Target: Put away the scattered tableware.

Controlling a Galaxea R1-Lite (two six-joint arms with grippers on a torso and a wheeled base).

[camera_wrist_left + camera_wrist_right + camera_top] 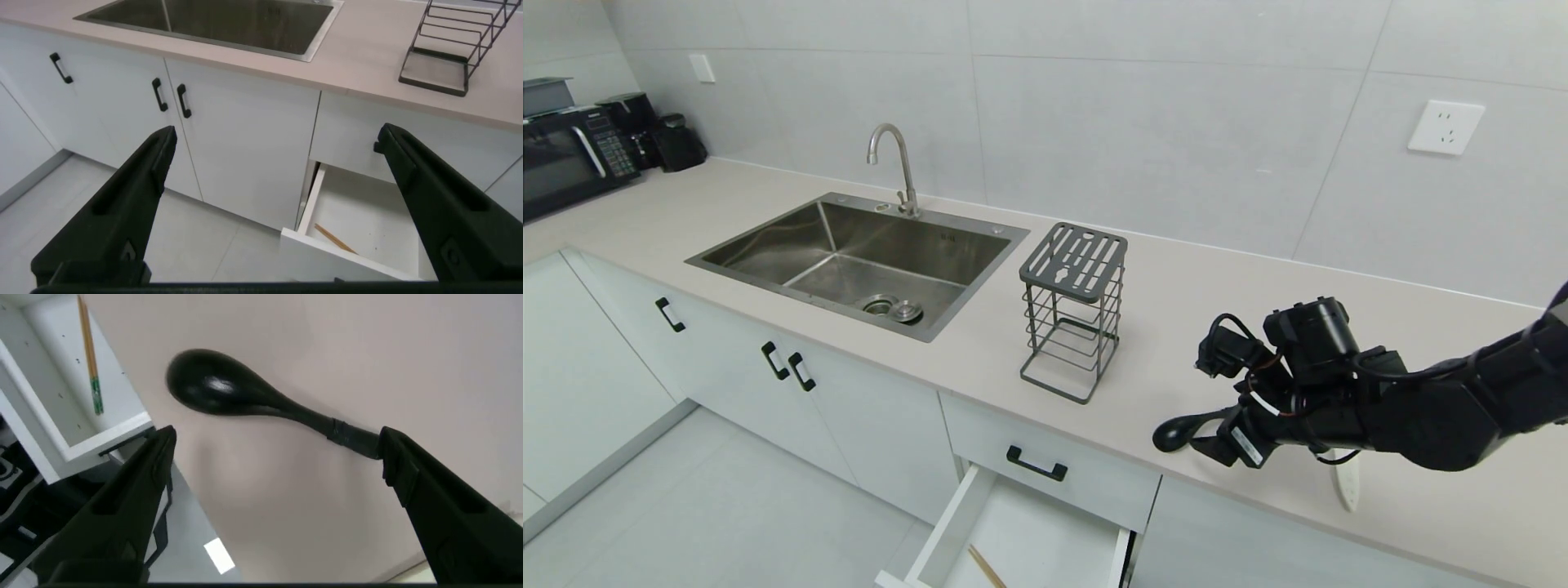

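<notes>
A black spoon (1176, 433) lies on the beige counter near its front edge, bowl toward the sink side. My right gripper (1227, 441) hovers low over its handle, open. In the right wrist view the black spoon (221, 382) lies between and beyond the fingers (122, 514), and its handle end reaches the far finger. A white utensil (1346, 483) lies on the counter under my right arm. My left gripper (278, 135) is open and holds nothing, in front of the white cabinets. Wooden chopsticks (986, 567) lie in the open drawer (947, 531).
A grey wire rack (1072, 310) stands on the counter between the sink (768, 273) and my right arm. The drawer (310, 200) juts out under the counter's edge. A microwave (568, 155) and a coffee maker stand at the far left.
</notes>
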